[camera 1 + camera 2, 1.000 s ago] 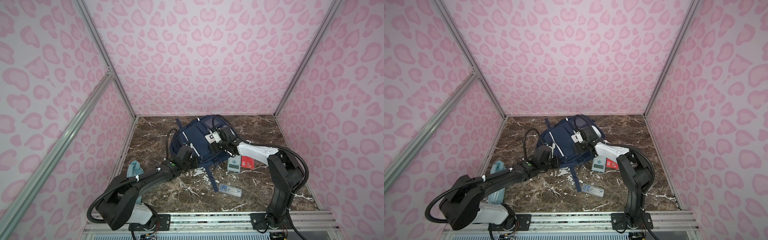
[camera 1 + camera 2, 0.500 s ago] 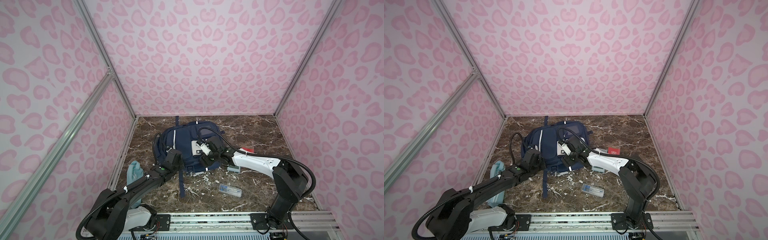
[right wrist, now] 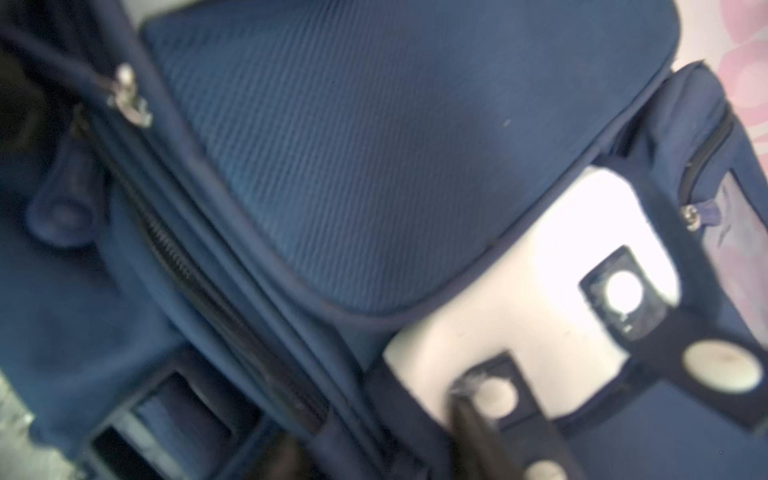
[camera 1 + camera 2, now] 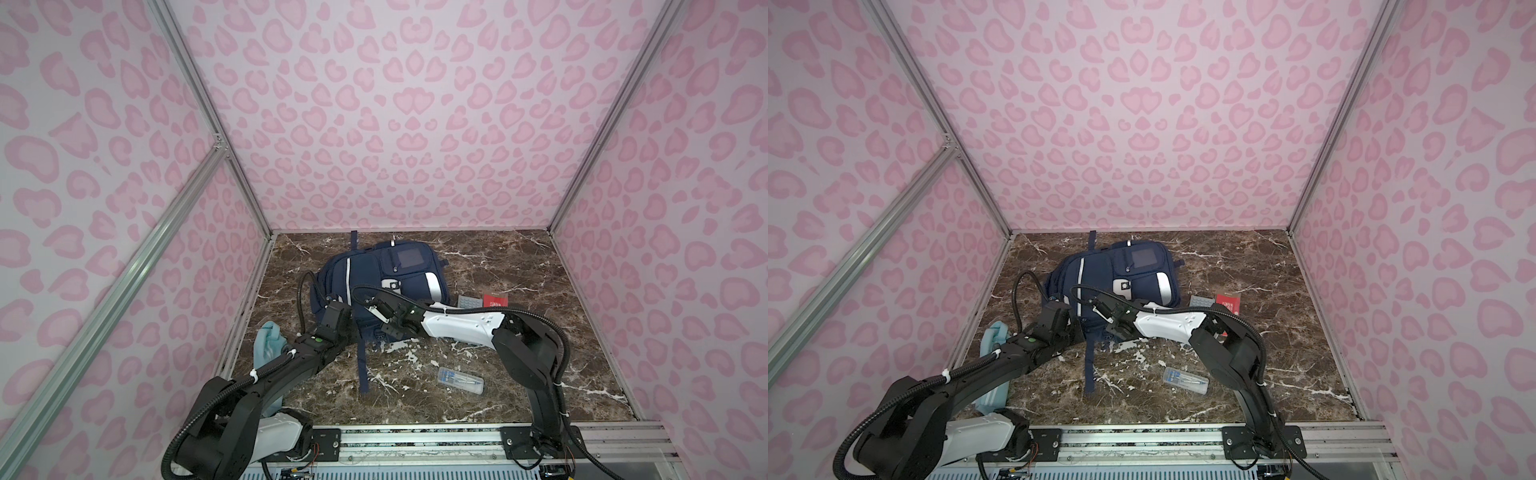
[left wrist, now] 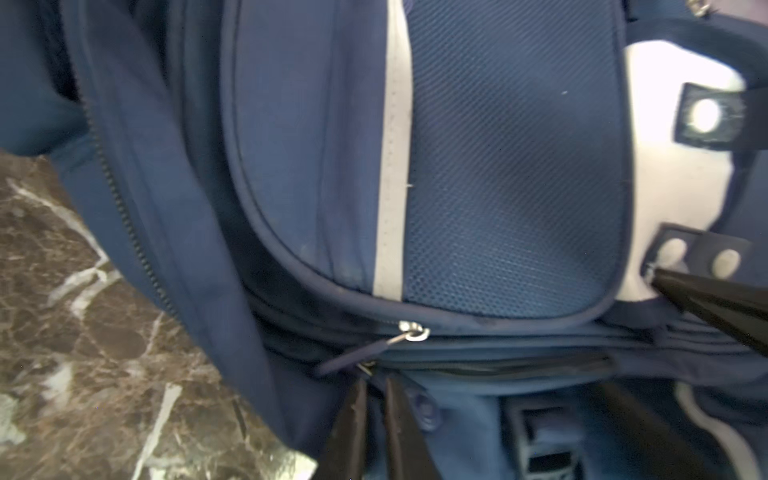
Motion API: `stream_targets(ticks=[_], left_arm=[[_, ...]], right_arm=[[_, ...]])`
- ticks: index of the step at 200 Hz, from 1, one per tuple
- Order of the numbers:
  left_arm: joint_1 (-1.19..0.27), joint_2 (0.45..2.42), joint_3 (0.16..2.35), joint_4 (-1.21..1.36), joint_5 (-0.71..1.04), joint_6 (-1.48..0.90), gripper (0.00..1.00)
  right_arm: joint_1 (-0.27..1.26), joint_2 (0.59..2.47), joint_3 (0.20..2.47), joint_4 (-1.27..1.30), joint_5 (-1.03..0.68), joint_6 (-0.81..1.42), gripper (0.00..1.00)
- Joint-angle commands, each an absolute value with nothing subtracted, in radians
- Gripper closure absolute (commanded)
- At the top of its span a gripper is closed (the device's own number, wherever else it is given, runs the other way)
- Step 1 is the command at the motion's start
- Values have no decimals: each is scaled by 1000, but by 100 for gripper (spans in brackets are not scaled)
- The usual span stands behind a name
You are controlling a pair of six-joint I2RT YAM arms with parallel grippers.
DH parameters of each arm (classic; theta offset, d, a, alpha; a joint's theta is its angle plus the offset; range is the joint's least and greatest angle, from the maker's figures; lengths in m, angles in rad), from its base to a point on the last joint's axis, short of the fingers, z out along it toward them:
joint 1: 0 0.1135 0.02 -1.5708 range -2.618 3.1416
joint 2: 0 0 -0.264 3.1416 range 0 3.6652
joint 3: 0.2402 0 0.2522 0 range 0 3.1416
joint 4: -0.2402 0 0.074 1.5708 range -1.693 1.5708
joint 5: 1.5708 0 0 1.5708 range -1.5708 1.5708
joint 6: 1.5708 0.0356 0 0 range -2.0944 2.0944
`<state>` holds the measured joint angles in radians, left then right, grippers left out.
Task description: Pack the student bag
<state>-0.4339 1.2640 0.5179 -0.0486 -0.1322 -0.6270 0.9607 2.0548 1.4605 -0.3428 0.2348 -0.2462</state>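
The student bag [image 4: 370,270] [image 4: 1100,274], navy with white stripes and patches, lies flat on the marble floor with its front pockets up. My left gripper [image 4: 347,328] [image 4: 1073,328] is at the bag's near left edge. In the left wrist view its jaws [image 5: 376,386] stand almost together on a fold of navy fabric beside a zip pull [image 5: 411,332]. My right gripper [image 4: 384,326] [image 4: 1113,328] sits on the bag's near edge. Its blurred fingers [image 3: 473,419] stand apart with the zipped rim between them, by the white patch [image 3: 552,291].
A clear plastic case [image 4: 461,380] [image 4: 1185,379] lies near the front. A grey item [image 4: 467,301] and a red card [image 4: 496,300] lie right of the bag. A light blue cloth [image 4: 268,340] sits by the left wall. A loose strap [image 4: 363,365] trails forward.
The bag has shifted left and dropped flat, front up. Both grippers moved left and nearer with it. The right jaws have narrowed.
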Motion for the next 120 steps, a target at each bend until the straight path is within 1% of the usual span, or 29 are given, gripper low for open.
stream_targets(ticks=[1, 9, 29, 52, 79, 93, 99, 102, 120], left_arm=[[-430, 1281, 509, -32, -168, -625, 90], [-432, 1272, 502, -19, -146, -630, 90], [-431, 1233, 514, -21, -83, -631, 82], [-430, 1166, 556, -81, -19, -636, 81], [-431, 1095, 546, -44, 42, -683, 73], [-431, 1074, 532, -5, 75, -704, 65], [-431, 1069, 531, 1, 83, -711, 55], [-431, 1068, 531, 4, 84, -713, 52], [-431, 1087, 541, 5, 95, -731, 51]], right_arm=[[972, 2047, 1443, -387, 246, -248, 94], [970, 2022, 1427, -376, 247, -248, 100], [954, 1953, 1410, -358, 225, -236, 100], [945, 1881, 1388, -321, 214, -224, 100], [943, 1832, 1354, -279, 194, -226, 100], [942, 1836, 1359, -291, 187, -221, 100], [942, 1839, 1358, -291, 185, -219, 100], [945, 1839, 1357, -291, 183, -218, 100], [947, 1846, 1347, -288, 182, -213, 100]])
